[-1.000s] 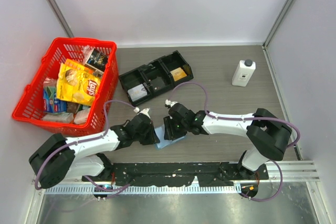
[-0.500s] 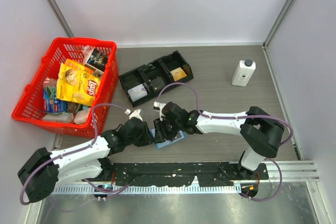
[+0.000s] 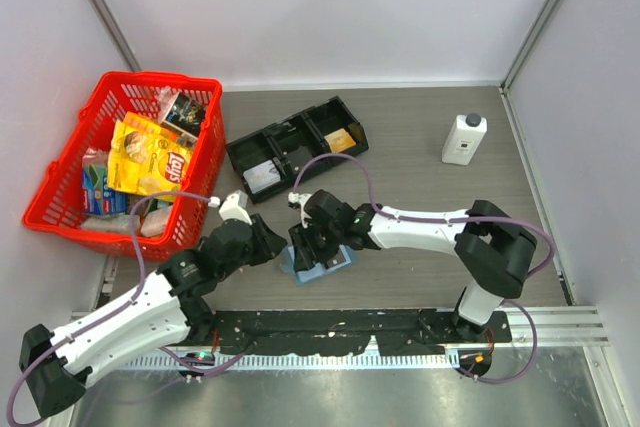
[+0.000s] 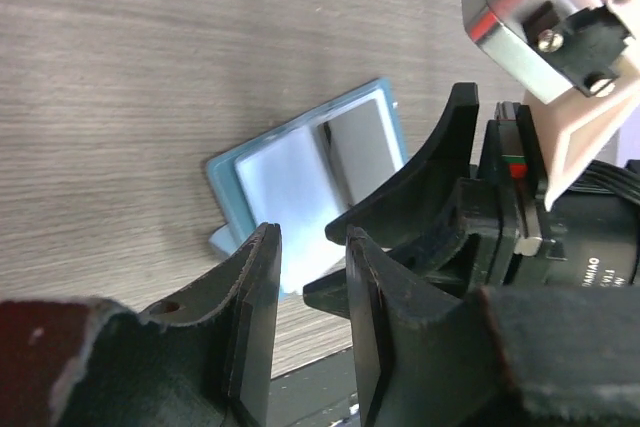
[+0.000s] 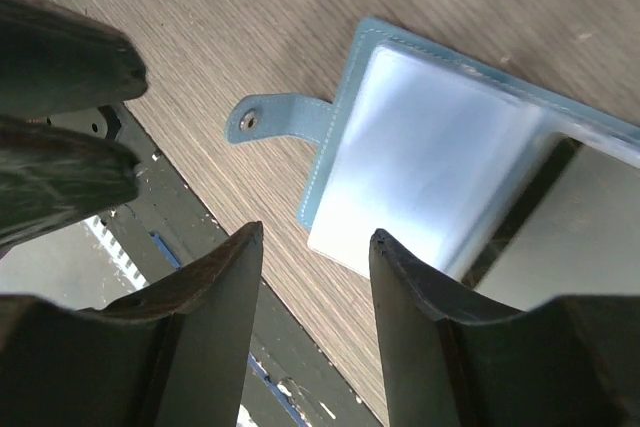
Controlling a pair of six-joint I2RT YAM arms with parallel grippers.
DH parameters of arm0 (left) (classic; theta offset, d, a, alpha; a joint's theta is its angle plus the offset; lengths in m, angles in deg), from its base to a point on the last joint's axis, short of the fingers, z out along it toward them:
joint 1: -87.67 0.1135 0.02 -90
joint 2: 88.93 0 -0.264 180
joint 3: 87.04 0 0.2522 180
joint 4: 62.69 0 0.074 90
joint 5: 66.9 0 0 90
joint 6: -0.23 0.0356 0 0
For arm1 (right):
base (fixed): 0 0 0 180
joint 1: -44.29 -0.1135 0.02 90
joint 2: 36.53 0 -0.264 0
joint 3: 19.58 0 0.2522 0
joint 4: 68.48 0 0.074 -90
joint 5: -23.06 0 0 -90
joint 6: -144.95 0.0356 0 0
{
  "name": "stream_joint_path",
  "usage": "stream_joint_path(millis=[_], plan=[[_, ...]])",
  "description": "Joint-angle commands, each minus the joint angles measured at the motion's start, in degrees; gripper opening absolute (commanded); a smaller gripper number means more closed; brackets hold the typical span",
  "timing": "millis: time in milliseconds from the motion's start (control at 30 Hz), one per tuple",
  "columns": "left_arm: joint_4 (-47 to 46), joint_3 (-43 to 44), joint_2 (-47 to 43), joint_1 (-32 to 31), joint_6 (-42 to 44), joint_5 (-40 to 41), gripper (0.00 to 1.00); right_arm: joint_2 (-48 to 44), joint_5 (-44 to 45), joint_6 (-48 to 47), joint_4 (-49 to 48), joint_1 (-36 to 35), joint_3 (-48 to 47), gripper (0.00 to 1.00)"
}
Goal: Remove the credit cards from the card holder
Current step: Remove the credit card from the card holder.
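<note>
The card holder (image 3: 322, 267) is being shown lying open and flat on the worktop (image 3: 420, 127), near the middle of the near edge, with its snap tab (image 5: 262, 123) spread out to one side. The credit cards (image 4: 292, 185) are being carried inside it behind clear pockets, a whitish one in one half and a greyer one in the other. The right tool (image 5: 312, 247) is being held just over the holder, its fingers parted a moderate way and nothing being gripped between them. The left tool (image 4: 310, 252) is being held close at the holder's left side, its fingers parted only narrowly, and nothing is being gripped there either; whether either tool is touching the holder cannot be told. A red basket (image 3: 60, 182) is being seen at the far-left corner, and the yellow bag (image 3: 150, 157) in it is being marked by red lettering; the other packets are too small to be read. A black tray (image 3: 295, 147) is being seen towards the far edge, and a white bottle (image 3: 464, 139) near the far-right corner, its label unreadable.
</note>
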Motion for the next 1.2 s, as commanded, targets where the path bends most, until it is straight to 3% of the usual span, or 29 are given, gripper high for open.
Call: stream_joint_path(millis=[0,333,500,767,1167], plan=[[-1.4,6.0,3.1,0.01,0.53,0.07,0.36,-6.41,3.09,-2.19,1.89,3.42,-1.15,0.52],[-18.26,6.89,19.62,0.1,-2.1,-10.21,0.36,-11.17,-0.33,-1.67,-0.56,15.11,8.43,0.39],[-28.28,3.47,26.74,0.45,-5.79,-11.45,0.37,-9.94,-1.74,-0.96,-3.72,16.35,11.24,0.33],[-36.55,-0.14,32.73,0.54,-10.71,-11.88,0.38,-8.0,-3.15,-1.22,-7.59,17.49,13.7,0.24],[-43.58,-3.83,38.61,0.54,-15.73,-12.58,0.37,-7.21,-4.82,-0.35,-10.14,17.85,17.66,0.23]])
